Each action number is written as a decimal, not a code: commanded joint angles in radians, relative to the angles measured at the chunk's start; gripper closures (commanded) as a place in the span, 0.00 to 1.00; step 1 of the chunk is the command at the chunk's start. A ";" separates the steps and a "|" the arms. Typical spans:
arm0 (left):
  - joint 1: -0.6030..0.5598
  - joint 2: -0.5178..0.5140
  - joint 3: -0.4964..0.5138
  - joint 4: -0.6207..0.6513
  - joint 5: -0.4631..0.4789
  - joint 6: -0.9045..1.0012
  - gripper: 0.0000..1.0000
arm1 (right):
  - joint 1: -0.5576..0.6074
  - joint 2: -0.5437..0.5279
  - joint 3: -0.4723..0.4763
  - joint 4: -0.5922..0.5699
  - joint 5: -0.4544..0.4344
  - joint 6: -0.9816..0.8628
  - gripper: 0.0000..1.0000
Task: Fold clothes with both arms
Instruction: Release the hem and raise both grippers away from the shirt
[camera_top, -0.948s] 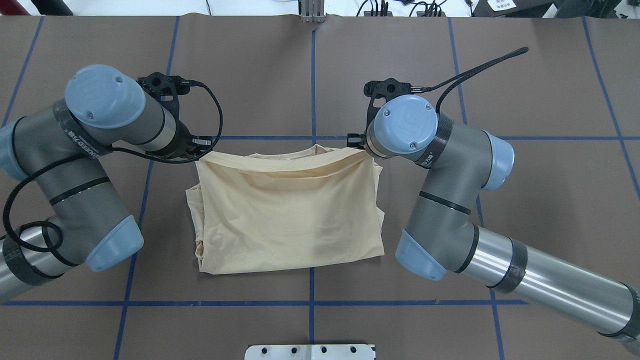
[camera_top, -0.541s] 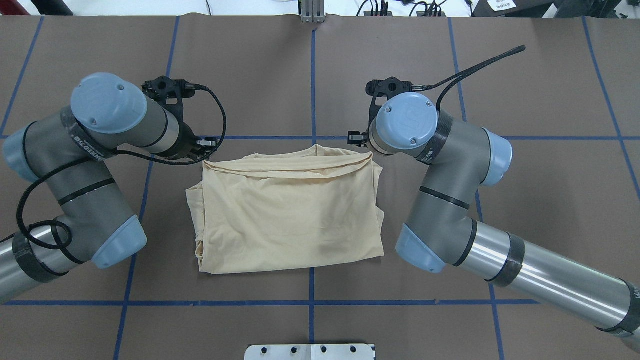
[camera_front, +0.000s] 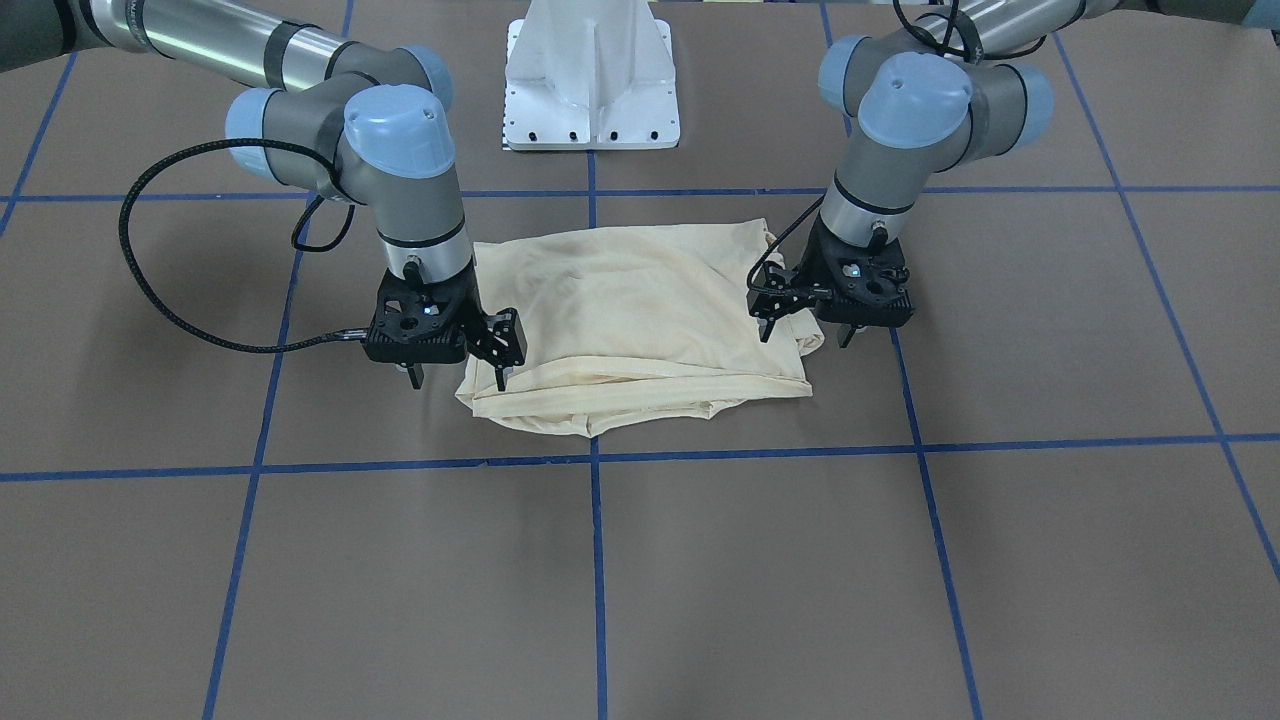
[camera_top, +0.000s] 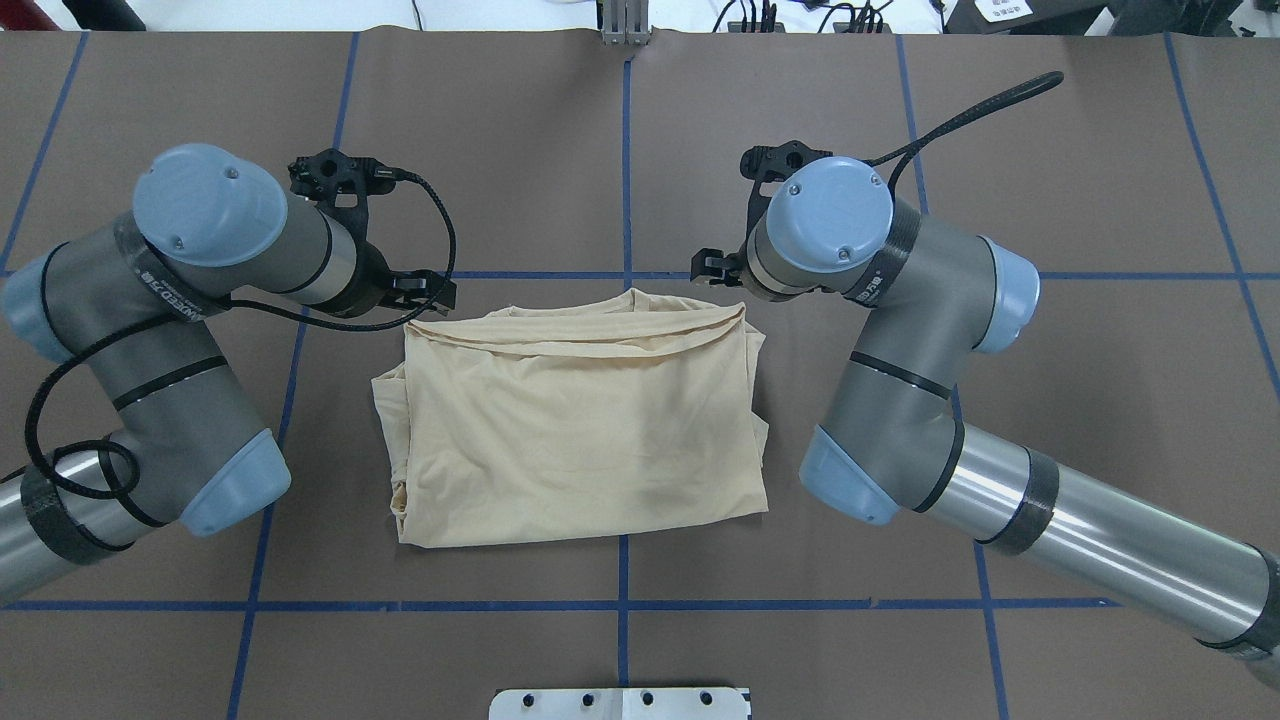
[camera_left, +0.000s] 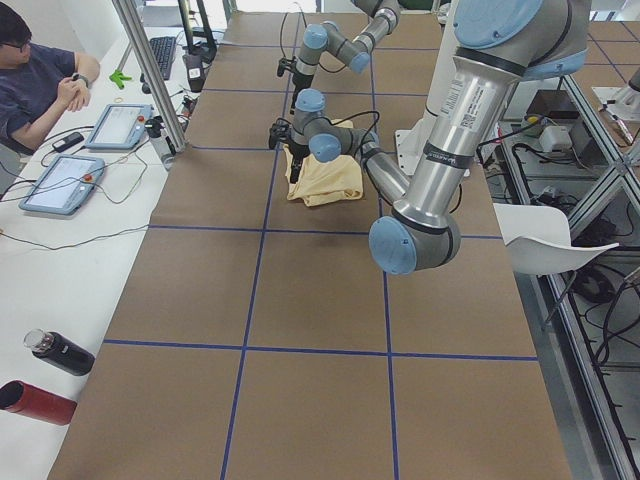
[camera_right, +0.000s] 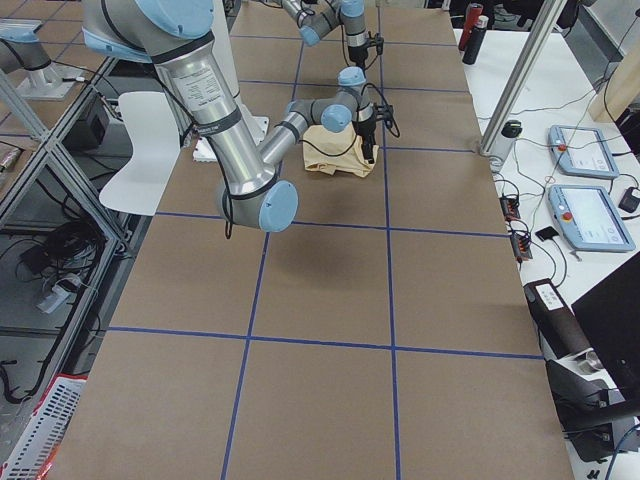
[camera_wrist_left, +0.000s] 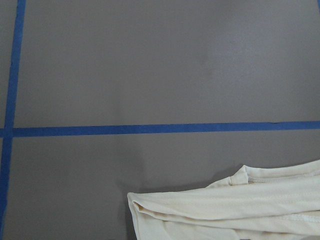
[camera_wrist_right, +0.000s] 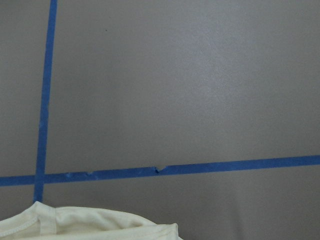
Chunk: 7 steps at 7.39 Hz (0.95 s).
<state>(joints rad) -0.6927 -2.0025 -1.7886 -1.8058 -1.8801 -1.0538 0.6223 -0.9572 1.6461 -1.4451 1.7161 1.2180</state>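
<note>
Pale cream-yellow knit T-shirt (camera_top: 580, 430), folded flat mid-frame on brown papered worktop (camera_top: 500, 150). Silver-grey tubular left arm (camera_top: 180, 300) and right arm (camera_top: 900, 330) above its upper corners, jaws spread wide, empty, apparently to leave the fold undisturbed.

A pale cream-yellow shirt (camera_top: 580, 430) on a dull brown table (camera_top: 500, 150), which is ruled into large squares by blue tape lines (camera_top: 627, 180). The left arm (camera_top: 170, 430) and right arm (camera_top: 890, 440) are silver and grey with light blue joint caps (camera_top: 205, 205). The left gripper (camera_front: 805, 335), right gripper (camera_front: 457, 378) and a braided cable (camera_front: 121, 225) are black. The base (camera_front: 592, 80) is white. At the table's end are a red bottle (camera_left: 38, 402) and a black bottle (camera_left: 62, 353) on a white desk (camera_left: 40, 270), and a white chair (camera_left: 550, 240).
</note>
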 joint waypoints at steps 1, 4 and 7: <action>-0.004 0.002 -0.011 0.002 -0.001 0.015 0.00 | 0.027 -0.008 0.007 -0.004 0.082 -0.017 0.00; 0.040 0.115 -0.113 -0.006 -0.005 0.000 0.00 | 0.045 -0.012 0.011 -0.001 0.105 -0.070 0.00; 0.255 0.194 -0.152 -0.017 0.044 -0.127 0.01 | 0.057 -0.029 0.026 0.000 0.119 -0.077 0.00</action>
<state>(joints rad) -0.5245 -1.8312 -1.9329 -1.8173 -1.8667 -1.1314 0.6764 -0.9825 1.6673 -1.4454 1.8324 1.1442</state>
